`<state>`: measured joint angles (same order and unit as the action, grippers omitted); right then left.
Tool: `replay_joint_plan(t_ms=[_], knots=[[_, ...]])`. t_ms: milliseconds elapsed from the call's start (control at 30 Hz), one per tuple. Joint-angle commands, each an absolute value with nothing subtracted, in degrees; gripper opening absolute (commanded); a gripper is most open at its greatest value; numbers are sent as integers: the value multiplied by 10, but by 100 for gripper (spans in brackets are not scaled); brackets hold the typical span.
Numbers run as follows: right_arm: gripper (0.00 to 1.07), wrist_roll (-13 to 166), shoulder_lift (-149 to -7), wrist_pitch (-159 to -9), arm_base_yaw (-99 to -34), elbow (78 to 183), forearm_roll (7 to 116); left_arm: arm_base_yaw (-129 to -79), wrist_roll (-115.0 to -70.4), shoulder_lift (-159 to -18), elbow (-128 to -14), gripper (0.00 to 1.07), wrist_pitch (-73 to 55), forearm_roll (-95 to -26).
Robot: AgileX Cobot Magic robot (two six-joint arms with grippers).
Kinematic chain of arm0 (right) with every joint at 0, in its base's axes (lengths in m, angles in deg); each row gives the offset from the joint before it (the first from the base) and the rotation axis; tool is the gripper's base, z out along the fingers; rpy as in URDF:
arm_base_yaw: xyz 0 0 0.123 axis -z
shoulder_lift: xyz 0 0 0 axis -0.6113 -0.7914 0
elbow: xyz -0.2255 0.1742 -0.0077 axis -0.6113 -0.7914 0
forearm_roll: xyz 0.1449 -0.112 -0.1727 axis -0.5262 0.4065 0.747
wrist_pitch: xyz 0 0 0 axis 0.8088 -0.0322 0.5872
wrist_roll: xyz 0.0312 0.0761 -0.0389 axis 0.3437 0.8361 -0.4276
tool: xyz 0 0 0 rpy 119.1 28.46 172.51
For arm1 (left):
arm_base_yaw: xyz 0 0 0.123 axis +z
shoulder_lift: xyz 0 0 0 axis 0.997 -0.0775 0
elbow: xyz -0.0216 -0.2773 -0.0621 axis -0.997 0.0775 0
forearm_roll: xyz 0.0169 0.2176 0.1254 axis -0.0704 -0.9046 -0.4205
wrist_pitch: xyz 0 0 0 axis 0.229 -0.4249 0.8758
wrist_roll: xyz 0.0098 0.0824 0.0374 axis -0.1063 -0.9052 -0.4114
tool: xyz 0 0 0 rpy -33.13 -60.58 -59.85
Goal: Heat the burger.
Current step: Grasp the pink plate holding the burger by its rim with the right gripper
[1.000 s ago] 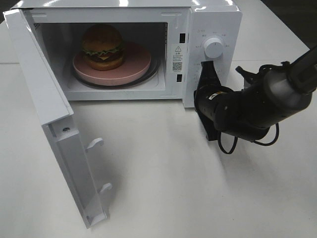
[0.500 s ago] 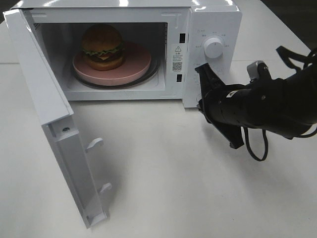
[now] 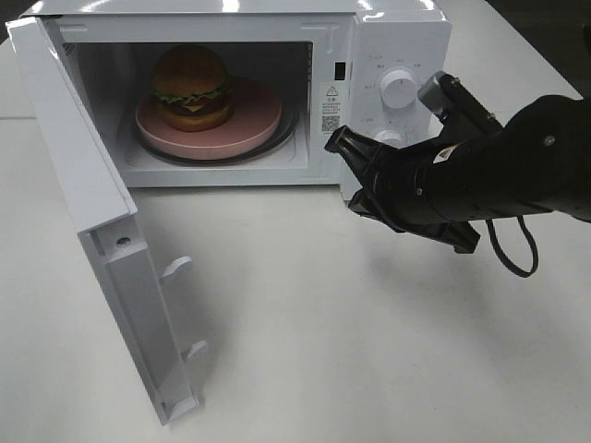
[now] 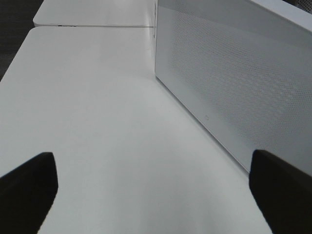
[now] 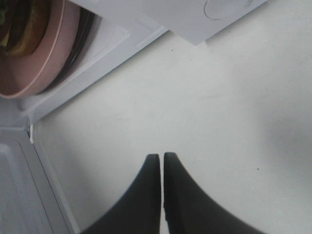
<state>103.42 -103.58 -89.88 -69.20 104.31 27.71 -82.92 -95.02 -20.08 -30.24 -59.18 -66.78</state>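
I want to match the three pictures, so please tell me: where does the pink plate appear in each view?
Exterior high: pink plate inside the open microwave, under the burger.
Left wrist: not in it.
Right wrist: its rim shows in the microwave's opening, beyond the right hand.
Shared landmark: the white microwave.

We see bright, even overhead light: glare spots along the top of the white box-shaped microwave oven [image 3: 406, 41], soft shadows on the matte white table [image 3: 369, 369]. The black right gripper [image 5: 161, 157] looks blurred close up.
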Motion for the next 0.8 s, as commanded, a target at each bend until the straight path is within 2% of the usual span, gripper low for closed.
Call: replay_joint_plan(t_ms=[33, 233, 533, 800], knots=[[5, 940, -1007, -831, -690, 1053, 298, -827, -948, -191, -301, 101, -591, -668], [5, 840, -1000, -715, -690, 1095, 329, -827, -948, -191, -301, 101, -591, -668], [5, 591, -1000, -551, -690, 1166, 382, -827, -948, -191, -301, 101, -591, -668], [5, 332, -1000, -455, -690, 1192, 487, -827, -948, -191, -301, 101, -591, -668]])
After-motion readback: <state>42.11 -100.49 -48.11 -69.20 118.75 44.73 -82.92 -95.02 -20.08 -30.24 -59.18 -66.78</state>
